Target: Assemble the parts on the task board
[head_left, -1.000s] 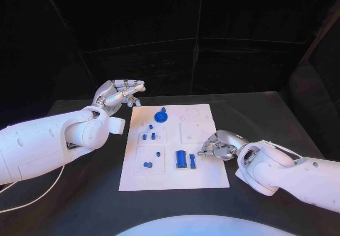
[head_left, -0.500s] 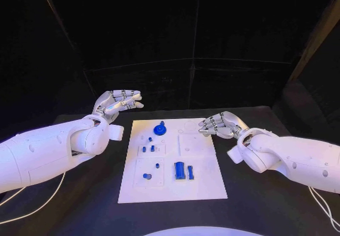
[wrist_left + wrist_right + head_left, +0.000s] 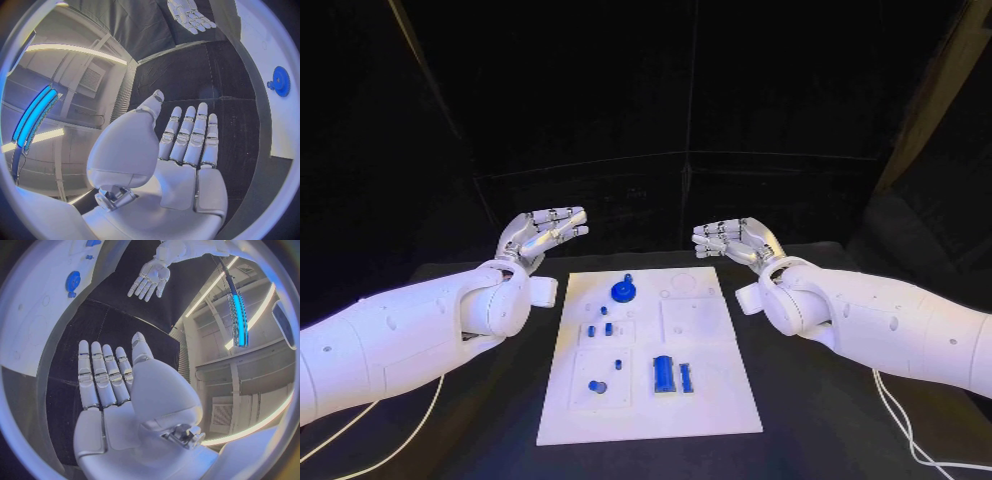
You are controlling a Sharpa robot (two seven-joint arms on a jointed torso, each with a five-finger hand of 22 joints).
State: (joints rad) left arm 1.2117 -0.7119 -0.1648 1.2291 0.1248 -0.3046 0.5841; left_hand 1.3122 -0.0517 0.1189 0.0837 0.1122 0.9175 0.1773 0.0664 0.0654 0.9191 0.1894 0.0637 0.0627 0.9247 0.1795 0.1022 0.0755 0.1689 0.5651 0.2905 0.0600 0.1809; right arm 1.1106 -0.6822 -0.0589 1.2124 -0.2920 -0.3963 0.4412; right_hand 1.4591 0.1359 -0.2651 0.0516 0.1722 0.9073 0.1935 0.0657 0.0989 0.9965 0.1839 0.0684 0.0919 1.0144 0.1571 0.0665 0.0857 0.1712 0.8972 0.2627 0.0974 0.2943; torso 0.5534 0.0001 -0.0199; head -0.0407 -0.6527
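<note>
Above the white task board (image 3: 651, 350), I'm hovering both hands, fingers apart, holding nothing.
Between steps, I judge; next I'm opening and straightening both silver hands, away from the blue parts.

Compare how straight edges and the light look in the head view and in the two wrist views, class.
Head view: dark surroundings, the task board keeps straight edges under bluish light. Left wrist view: fisheye circle, the board's edge bows past the left hand, and a bright blue light strip glares. Right wrist view: same bending round the right hand; a blue strip glows.
</note>
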